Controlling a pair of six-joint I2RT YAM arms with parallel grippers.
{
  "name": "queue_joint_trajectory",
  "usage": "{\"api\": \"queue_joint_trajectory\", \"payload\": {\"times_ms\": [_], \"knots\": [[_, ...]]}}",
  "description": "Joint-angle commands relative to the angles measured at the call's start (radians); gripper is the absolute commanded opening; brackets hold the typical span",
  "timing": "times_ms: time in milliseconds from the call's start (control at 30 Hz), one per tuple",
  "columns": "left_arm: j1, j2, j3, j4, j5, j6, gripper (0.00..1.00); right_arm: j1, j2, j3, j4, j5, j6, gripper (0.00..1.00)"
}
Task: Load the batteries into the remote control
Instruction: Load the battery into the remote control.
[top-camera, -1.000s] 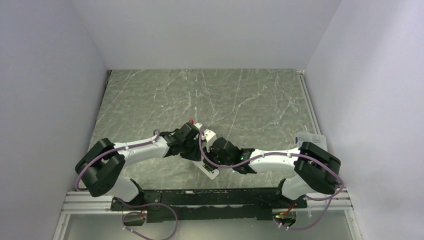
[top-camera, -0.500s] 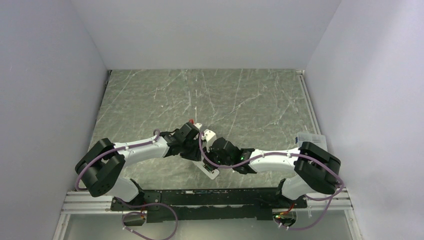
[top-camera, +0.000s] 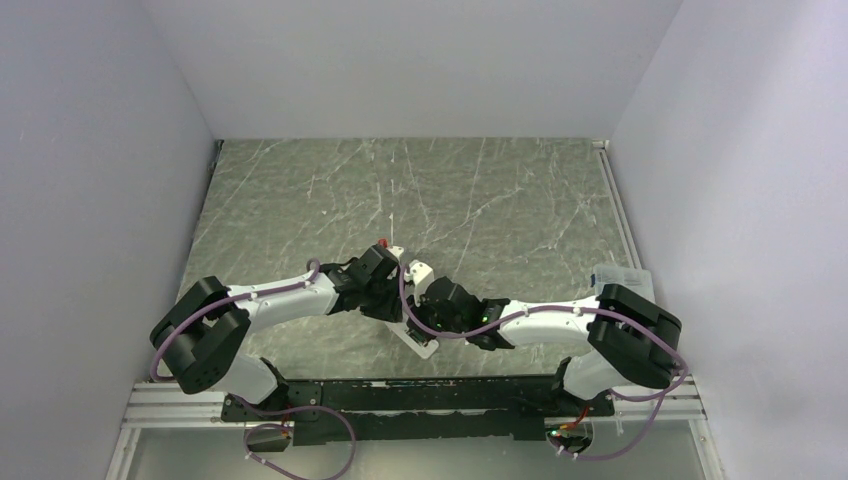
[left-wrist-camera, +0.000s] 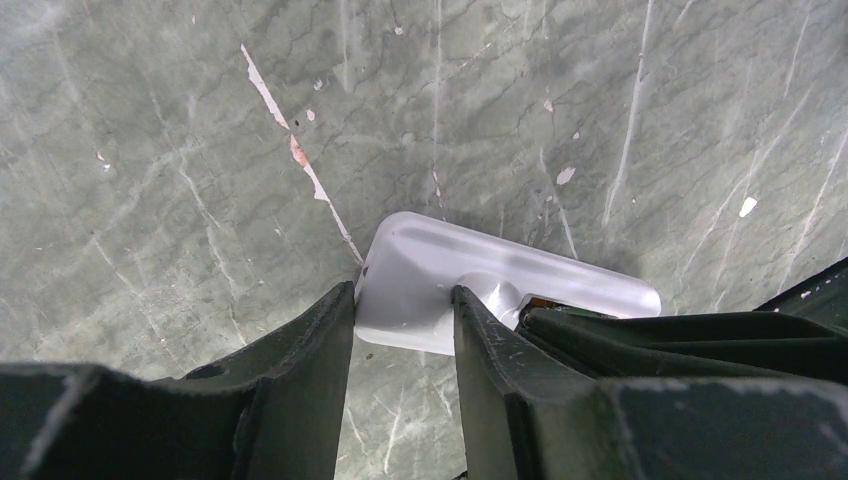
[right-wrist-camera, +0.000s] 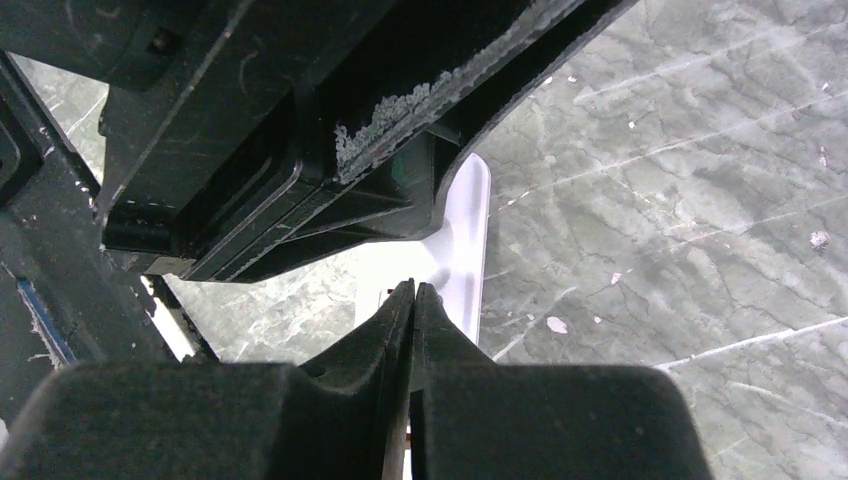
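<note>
The white remote control (left-wrist-camera: 430, 262) lies flat on the marble table near the front edge; it also shows in the top view (top-camera: 424, 344). My left gripper (left-wrist-camera: 402, 296) straddles one end of it, one finger against the short edge and the other on its top, holding it. A sliver of the brownish-orange recess (left-wrist-camera: 536, 302) shows beside the right arm's dark fingers (left-wrist-camera: 700, 335). My right gripper (right-wrist-camera: 413, 290) is shut, tips pressed together, pointing down onto the remote (right-wrist-camera: 465, 240). The batteries are hidden; none shows in any view.
A clear plastic box (top-camera: 621, 276) stands at the right edge of the table behind the right arm's elbow. The two wrists crowd together over the remote (top-camera: 410, 300). The black base rail (top-camera: 420, 395) runs along the near edge.
My right gripper has stayed in place over the remote. The left arm and the remote have not moved.
</note>
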Motion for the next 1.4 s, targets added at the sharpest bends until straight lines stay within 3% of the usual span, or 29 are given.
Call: {"api": "queue_joint_trajectory", "payload": {"times_ms": [0, 967, 1367], "knots": [[-0.009, 0.014, -0.025, -0.008, -0.014, 0.005, 0.43, 0.01, -0.012, -0.015, 0.013, -0.007, 0.01, 0.04], [-0.009, 0.005, -0.034, -0.003, -0.014, 0.0, 0.43, 0.048, -0.038, -0.083, -0.084, 0.077, 0.093, 0.01], [-0.009, 0.008, -0.038, 0.003, -0.01, -0.004, 0.42, 0.075, -0.045, -0.035, -0.146, 0.133, 0.103, 0.01]]}}
